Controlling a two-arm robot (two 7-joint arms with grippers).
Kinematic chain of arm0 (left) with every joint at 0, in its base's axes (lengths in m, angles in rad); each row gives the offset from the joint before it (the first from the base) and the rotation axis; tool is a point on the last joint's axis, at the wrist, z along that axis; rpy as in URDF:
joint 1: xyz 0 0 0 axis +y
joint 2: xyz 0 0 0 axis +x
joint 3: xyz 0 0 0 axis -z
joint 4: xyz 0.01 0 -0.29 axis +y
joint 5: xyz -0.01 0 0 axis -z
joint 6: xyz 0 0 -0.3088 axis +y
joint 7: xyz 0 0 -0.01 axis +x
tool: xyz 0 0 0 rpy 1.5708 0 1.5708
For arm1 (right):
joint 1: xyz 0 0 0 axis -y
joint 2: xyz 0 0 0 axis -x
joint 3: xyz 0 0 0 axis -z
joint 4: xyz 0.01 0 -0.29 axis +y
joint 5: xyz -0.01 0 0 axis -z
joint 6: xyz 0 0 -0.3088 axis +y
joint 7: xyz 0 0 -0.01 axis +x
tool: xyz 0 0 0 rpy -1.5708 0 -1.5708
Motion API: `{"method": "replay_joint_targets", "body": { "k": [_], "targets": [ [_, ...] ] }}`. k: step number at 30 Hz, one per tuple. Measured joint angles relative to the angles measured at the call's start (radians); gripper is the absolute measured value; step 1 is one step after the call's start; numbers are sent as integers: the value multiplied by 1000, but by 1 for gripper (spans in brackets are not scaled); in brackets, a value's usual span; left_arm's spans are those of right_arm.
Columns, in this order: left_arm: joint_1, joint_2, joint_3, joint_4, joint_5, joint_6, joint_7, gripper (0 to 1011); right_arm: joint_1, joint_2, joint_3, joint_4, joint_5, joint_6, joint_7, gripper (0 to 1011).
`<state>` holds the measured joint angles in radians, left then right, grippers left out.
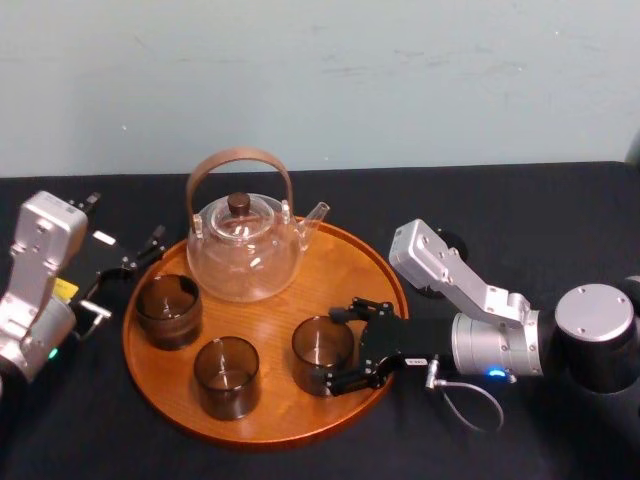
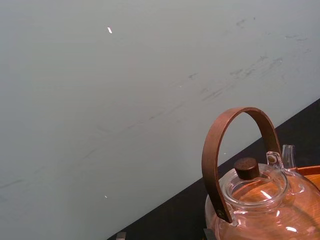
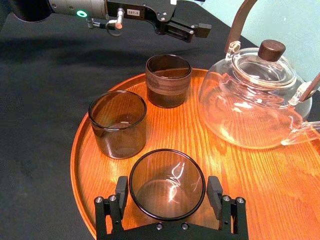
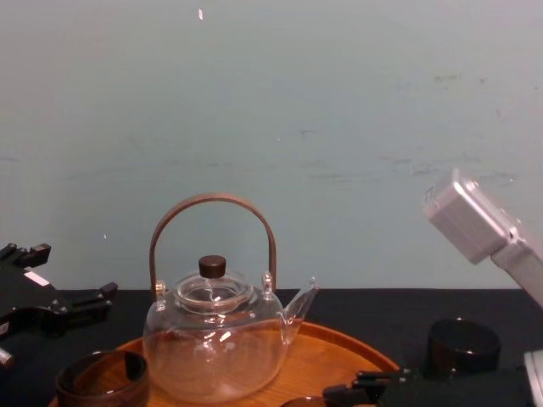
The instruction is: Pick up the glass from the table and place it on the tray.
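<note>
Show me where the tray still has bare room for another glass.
Roomiest is the tray wood bordered by the teapot spout, the right rim and the right glass, which the right hand is at. A smaller patch sits mid-tray between teapot and glasses. The left side is crowded: left glass, front glass, left hand alongside.

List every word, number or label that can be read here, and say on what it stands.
White label on the left gripper: characters too small to read.
Small white tag on the right gripper: too small to read.
Tray and teapot: no text.
</note>
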<state>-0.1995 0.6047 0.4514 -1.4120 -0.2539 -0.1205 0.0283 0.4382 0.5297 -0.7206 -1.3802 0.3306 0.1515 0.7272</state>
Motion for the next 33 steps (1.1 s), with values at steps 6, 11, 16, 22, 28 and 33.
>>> {"method": "replay_joint_targets", "body": {
  "k": [6, 11, 16, 22, 28, 33],
  "targets": [
    [0, 0, 0, 0, 0, 0, 0, 1001, -5, 22, 6, -14, 16, 2, 24, 1003],
    [0, 0, 0, 0, 0, 0, 0, 1001, -22, 60, 20, -44, 32, 1, 37, 1002],
    [0, 0, 0, 0, 0, 0, 0, 1001, -43, 96, 33, -70, 49, -6, 44, 1002],
    [0, 0, 0, 0, 0, 0, 0, 1001, -77, 141, 62, -105, 76, -24, 43, 1002],
    [0, 0, 0, 0, 0, 0, 0, 1001, -114, 183, 99, -139, 108, -55, 39, 1003],
    [0, 0, 0, 0, 0, 0, 0, 1001, -146, 208, 139, -158, 138, -80, 20, 1002]
  ]
}}
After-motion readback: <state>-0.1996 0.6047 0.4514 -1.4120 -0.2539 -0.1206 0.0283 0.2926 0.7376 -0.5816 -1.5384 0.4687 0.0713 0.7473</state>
